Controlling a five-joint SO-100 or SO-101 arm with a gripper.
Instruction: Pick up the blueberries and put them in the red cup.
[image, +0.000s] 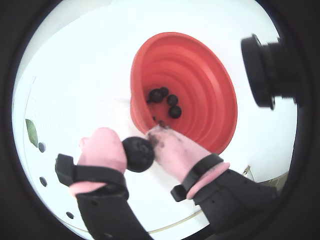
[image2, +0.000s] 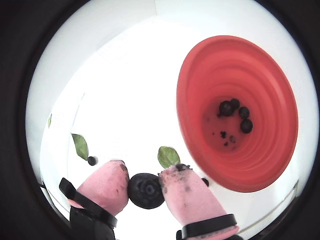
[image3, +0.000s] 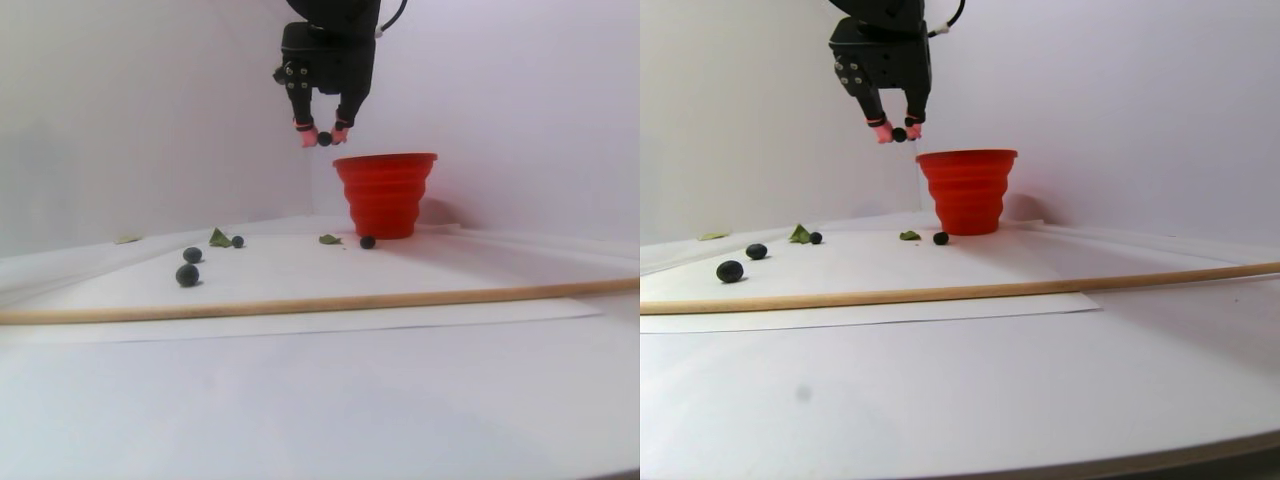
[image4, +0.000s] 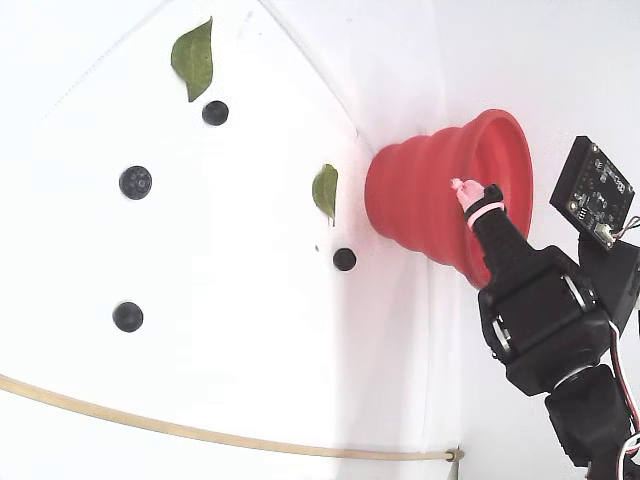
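The gripper (image2: 145, 186) pinches a single blueberry (image2: 145, 190) between its pink-sleeved fingers (image2: 105, 187), the jaws parted only by the berry's own width; in a wrist view the berry (image: 138, 154) sits just short of the red cup's near rim, and the stereo pair shows the gripper (image3: 324, 136) held in the air, above and a little left of the red cup (image3: 385, 195). The surface is a white sheet (image3: 300, 270) with a thin wooden rod (image3: 320, 300) lying across its front edge, and plain white walls behind. Left to right in the fixed view, loose blueberries (image4: 135, 182) lie scattered well apart on the sheet (four can be counted there), with a green leaf (image4: 194, 57) at the top and a second leaf (image4: 326, 190) just beside the cup's base. Inside the cup, a small cluster of berries (image2: 235, 111) rests on the bottom, with dark specks near them.
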